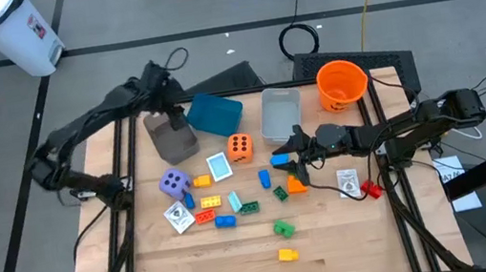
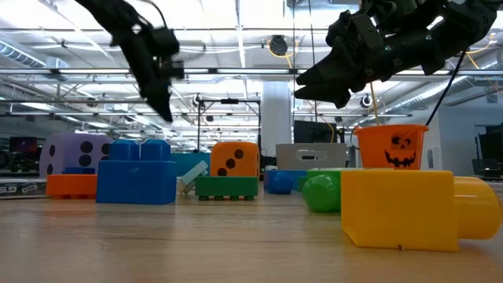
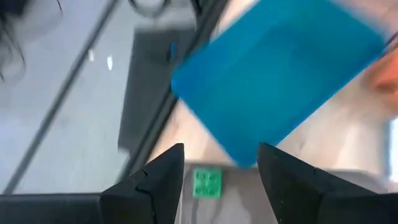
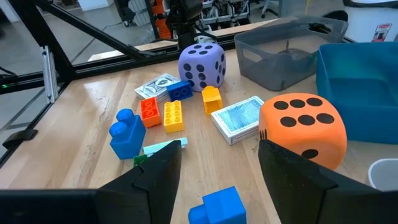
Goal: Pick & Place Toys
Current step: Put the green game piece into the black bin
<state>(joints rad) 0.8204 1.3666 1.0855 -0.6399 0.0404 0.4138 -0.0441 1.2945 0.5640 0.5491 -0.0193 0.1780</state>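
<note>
The toys lie spread over the wooden table: a purple die [image 1: 173, 182], an orange die [image 1: 240, 146], cards [image 1: 219, 167] and several small bricks [image 1: 225, 221]. My left gripper [image 1: 170, 118] hangs open above a grey bin [image 1: 173, 141]. A green brick [image 3: 206, 182] lies flat on the bin's floor below and between its fingers. My right gripper [image 1: 292, 155] stands open above the table's middle, almost level and pointing left. A blue brick [image 4: 217, 204] rests on the table under its fingers. The purple die [image 4: 202, 65] and the orange die [image 4: 301, 127] stand ahead of it.
A teal box [image 1: 214, 113] sits right of the grey bin, a pale bin [image 1: 280, 111] farther right, and an orange bucket [image 1: 341, 83] at the far right. Green [image 1: 283, 227] and yellow [image 1: 287, 255] bricks lie toward the near edge, with bare wood around them.
</note>
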